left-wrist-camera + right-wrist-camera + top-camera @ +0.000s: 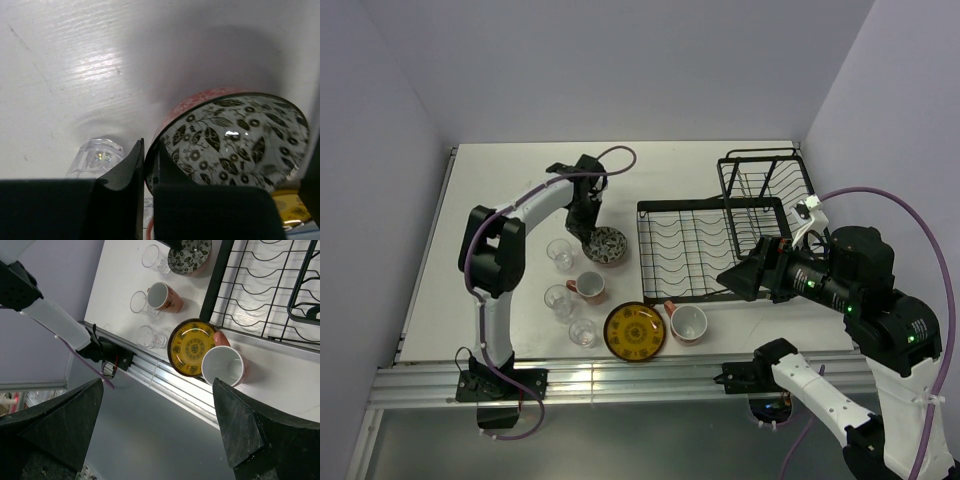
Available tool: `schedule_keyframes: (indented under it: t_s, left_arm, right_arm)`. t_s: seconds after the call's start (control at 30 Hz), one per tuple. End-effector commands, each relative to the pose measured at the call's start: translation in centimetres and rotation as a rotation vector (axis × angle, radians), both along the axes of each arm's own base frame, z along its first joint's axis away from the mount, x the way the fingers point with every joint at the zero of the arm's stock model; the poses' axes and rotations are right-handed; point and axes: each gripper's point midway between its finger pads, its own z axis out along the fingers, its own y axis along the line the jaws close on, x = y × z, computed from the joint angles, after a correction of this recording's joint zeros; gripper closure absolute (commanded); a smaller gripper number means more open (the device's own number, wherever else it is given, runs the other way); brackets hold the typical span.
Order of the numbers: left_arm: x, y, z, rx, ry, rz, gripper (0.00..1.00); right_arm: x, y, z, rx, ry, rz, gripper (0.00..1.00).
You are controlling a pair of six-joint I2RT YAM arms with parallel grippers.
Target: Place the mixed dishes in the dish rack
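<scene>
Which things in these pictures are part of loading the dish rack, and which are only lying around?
Part of the job: dish rack, pink bowl (left gripper pinches its rim), two pink mugs, three clear glasses, yellow plate.
Only there: purple cables, metal rail along the table.

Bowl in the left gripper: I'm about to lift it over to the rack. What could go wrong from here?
1. The left gripper pinches only the rim of the pink bowl, so the bowl may tilt or slip once lifted.
2. A clear glass stands right beside that gripper; a sideways swing could knock it over.
3. The right gripper hangs open over the near edge of the dish rack, so the arms may clash there.
</scene>
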Motion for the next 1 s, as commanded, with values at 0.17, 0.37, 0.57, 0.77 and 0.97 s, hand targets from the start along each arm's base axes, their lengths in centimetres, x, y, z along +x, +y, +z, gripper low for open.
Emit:
schedule_keyframes:
  t_s: [0.17, 0.37, 0.57, 0.77, 0.97]
  left_arm:
    - [2.6, -0.2, 1.8, -0.037, -0.080, 0.028, 1.00]
    - [5.0, 0.0, 7.0, -0.056, -0.212, 0.111, 1.00]
    - [5.1, -0.5, 13.2, -0.145, -0.301, 0.196, 1.00]
    - [2.2, -1.6, 17.7, -0.301, -0.314, 0.269, 1.00]
    - [-2.6, -4.8, 21.4, -0.576, -0.232, 0.265, 1.00]
  right_arm:
    - [0.5, 0.3, 1.3, 0.021, -0.055, 0.009, 0.03]
    - [0.5, 0.3, 1.2, 0.019, -0.054, 0.011, 0.03]
    - [0.8, 0.5, 1.2, 0.000, -0.052, 0.029, 0.04]
    - [2.4, 0.4, 1.9, -0.063, -0.058, 0.031, 0.12]
    - [4.0, 1.4, 3.8, -0.079, -0.080, 0.061, 0.15]
